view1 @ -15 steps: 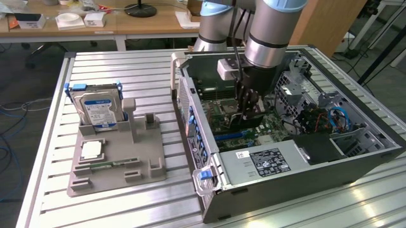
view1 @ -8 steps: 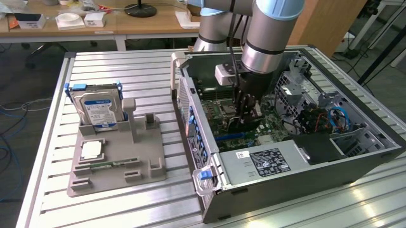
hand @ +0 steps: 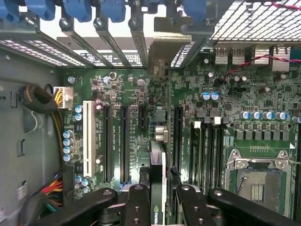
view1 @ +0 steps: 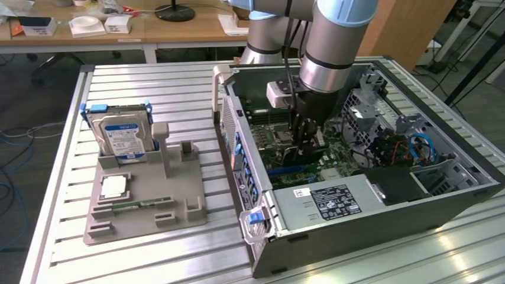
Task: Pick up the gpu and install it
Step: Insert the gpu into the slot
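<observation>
Green along its thin edge, the gpu (hand: 157,162) hangs edge-on over the motherboard (hand: 263,94), with a dark cooler on one side. The gripper (hand: 161,197) is clamped onto it.

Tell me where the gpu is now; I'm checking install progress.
The gpu is held edge-on in the hand inside the open computer case on the exterior view's right, over the expansion slots.

My black gripper (hand: 161,193) clasps the black-and-green gpu (hand: 157,165). The motherboard (hand: 141,84) is dark green, striped with black slots (hand: 124,141) and one white slot (hand: 87,141).
</observation>
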`<state>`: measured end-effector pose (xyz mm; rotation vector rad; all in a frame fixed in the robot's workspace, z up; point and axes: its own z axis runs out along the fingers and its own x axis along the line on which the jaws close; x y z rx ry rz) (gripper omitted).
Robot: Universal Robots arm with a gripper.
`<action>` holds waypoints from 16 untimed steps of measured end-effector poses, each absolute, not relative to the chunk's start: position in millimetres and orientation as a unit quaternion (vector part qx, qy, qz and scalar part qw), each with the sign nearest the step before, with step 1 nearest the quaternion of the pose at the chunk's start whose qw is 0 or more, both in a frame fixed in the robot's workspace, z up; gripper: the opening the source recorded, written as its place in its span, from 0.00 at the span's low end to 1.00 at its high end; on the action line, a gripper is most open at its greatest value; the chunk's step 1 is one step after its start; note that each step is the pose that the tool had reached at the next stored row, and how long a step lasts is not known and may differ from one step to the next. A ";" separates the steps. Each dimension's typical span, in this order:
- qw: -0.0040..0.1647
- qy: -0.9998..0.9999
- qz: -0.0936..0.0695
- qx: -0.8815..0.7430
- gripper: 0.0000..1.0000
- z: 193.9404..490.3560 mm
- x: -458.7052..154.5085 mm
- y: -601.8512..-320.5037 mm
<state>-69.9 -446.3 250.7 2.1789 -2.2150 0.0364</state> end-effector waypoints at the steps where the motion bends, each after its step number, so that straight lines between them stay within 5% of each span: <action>1: 0.017 -0.713 0.012 0.701 0.26 250.7 -70.0 -449.1; 16: 0.018 -0.713 0.012 0.701 0.26 245.4 -76.1 -448.7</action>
